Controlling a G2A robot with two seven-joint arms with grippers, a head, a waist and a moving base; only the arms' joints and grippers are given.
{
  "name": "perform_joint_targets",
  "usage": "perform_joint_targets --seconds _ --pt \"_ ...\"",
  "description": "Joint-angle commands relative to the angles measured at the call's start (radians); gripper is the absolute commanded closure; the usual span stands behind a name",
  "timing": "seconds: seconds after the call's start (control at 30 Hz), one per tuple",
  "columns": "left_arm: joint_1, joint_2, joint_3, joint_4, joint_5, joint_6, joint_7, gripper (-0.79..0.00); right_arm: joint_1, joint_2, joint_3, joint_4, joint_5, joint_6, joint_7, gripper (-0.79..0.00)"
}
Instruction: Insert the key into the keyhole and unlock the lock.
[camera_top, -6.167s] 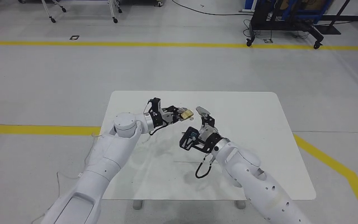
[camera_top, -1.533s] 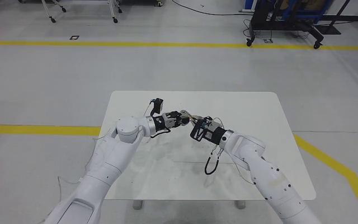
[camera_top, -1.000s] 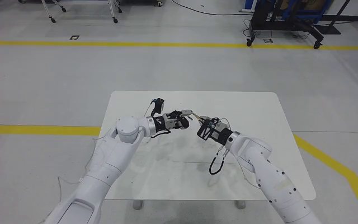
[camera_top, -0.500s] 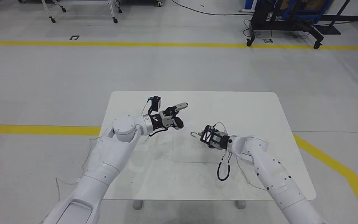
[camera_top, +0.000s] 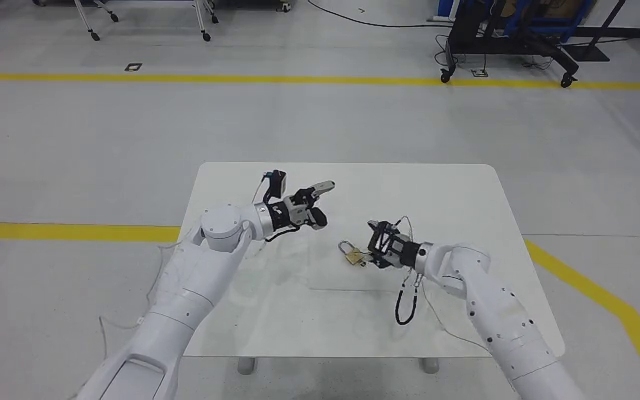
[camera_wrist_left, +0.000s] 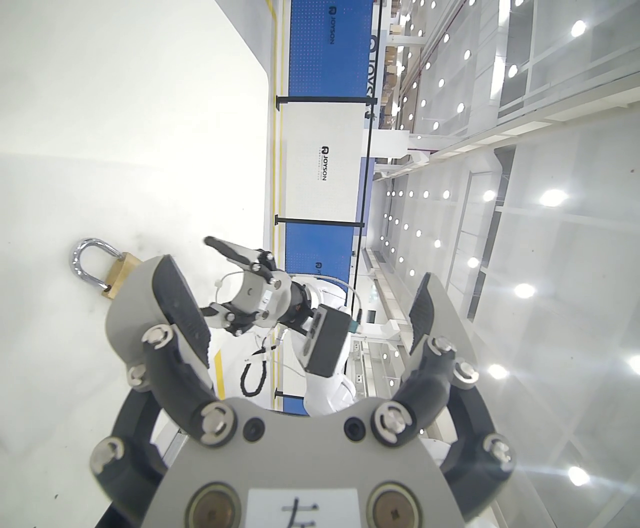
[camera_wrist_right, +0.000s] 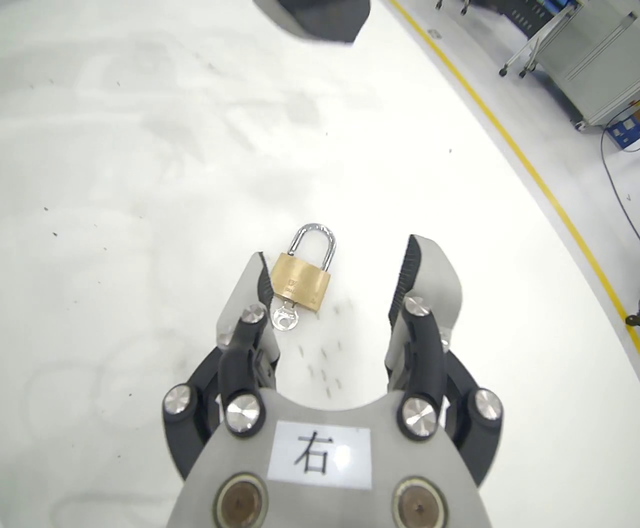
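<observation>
White table (camera_top: 440, 190) under both my arms, yellow floor lines beyond it. The brass lock (camera_wrist_right: 301, 280) lies flat near the table's middle, and the key (camera_wrist_right: 285, 317) sits in its keyhole with its head towards my right gripper (camera_wrist_right: 336, 270). That gripper is spread wide and grips nothing, with the lock just off one fingertip. My left gripper (camera_top: 322, 204) is to the left and farther back, apart from the lock, also spread and empty.
</observation>
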Motion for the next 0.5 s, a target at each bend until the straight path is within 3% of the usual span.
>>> perform_joint_targets --seconds 0.0,0.33,0.47 --pt "-0.001 0.0 -0.004 0.002 -0.003 -0.001 0.004 -0.785 -0.043 0.013 0.067 -0.034 0.01 -0.002 -0.104 -0.785" --pt "0.001 0.009 -0.052 0.001 -0.026 -0.027 0.037 -0.785 -0.283 0.059 0.377 -0.163 0.04 0.037 -0.644 -0.785" --pt "0.007 0.015 -0.066 -0.012 0.027 -0.068 0.087 -0.785 -0.294 0.06 0.39 -0.166 0.046 0.036 -0.666 -0.785"
